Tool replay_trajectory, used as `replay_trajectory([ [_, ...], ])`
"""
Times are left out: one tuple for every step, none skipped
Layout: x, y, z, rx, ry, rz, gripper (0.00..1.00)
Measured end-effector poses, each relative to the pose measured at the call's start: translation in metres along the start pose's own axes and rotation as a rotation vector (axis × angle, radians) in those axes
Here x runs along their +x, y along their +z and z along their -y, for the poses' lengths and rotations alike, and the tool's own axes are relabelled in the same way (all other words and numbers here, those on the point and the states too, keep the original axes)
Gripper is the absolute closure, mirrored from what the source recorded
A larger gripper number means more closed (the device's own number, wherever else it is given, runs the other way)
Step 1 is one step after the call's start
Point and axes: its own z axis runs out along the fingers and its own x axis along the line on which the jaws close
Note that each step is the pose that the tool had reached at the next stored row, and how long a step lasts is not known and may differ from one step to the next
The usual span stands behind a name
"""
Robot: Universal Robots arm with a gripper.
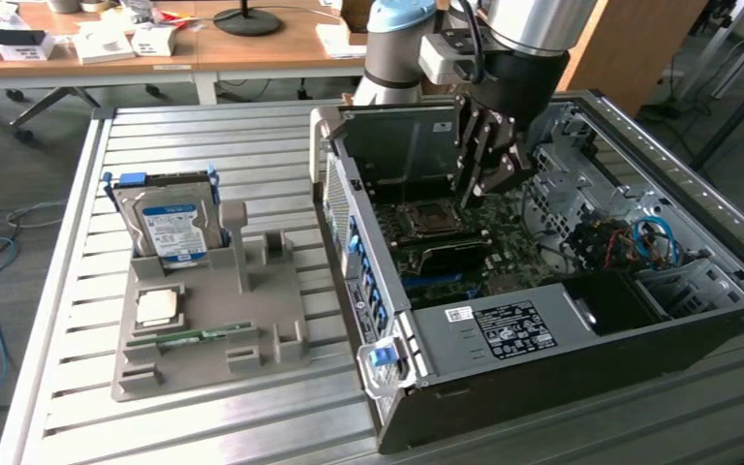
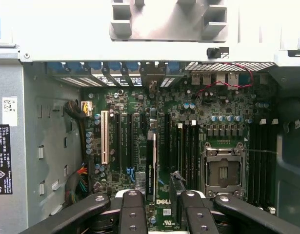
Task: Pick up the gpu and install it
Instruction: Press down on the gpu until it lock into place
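1. Exterior view, left side: one grey holder stands on the table. It carries one hard drive upright at the back, one chip lying flat, and one memory stick lying flat in front of the chip. The holder carries no gpu.
2. Exterior view, right side: one open case lies next to the holder. One gripper reaches down into the case, above the board and away from the case's rear wall.
3. Wrist view: one gpu shows edge-on as a thin, dark card beyond the fingers. It stands at the slots, apart from them.
4. Finger state: narrowed to a middle width, with nothing in the gap. I judge this to be no grip on the gpu, although the contact faces are hidden.
5. Key relation: the card's long axis runs parallel to the expansion slots. The card lies over the dark slots, between the one white slot and the one empty socket.
6. Seating: whether the card's lower edge has entered a slot cannot be told.
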Motion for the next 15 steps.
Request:
replay_trajectory([
  [0.0, 0.0, 0.0, 0.0001, 0.0, 0.0, 0.66],
  [0.0, 0.0, 0.0, 0.0, 0.0, 0.0, 0.66],
  [0.0, 0.0, 0.0, 0.0, 0.0, 0.0, 0.66],
  [0.0, 0.0, 0.0, 0.0, 0.0, 0.0, 0.66],
  [0.0, 0.0, 0.0, 0.0, 0.0, 0.0, 0.66],
  [0.0, 0.0, 0.0, 0.0, 0.0, 0.0, 0.66],
  [0.0, 0.0, 0.0, 0.0, 0.0, 0.0, 0.66],
  [0.0, 0.0, 0.0, 0.0, 0.0, 0.0, 0.66],
  [0.0, 0.0, 0.0, 0.0, 0.0, 0.0, 0.67],
  [0.0, 0.0, 0.0, 0.0, 0.0, 0.0001, 0.74],
  [0.0, 0.0, 0.0, 0.0, 0.0, 0.0, 0.8],
  [0.0, 0.0, 0.0, 0.0, 0.0, 0.0, 0.86],
  [0.0, 0.0, 0.0, 0.0, 0.0, 0.0, 0.86],
  [0.0, 0.0, 0.0, 0.0, 0.0, 0.0, 0.89],
  [0.0, 0.0, 0.0, 0.0, 0.0, 0.0, 0.89],
])
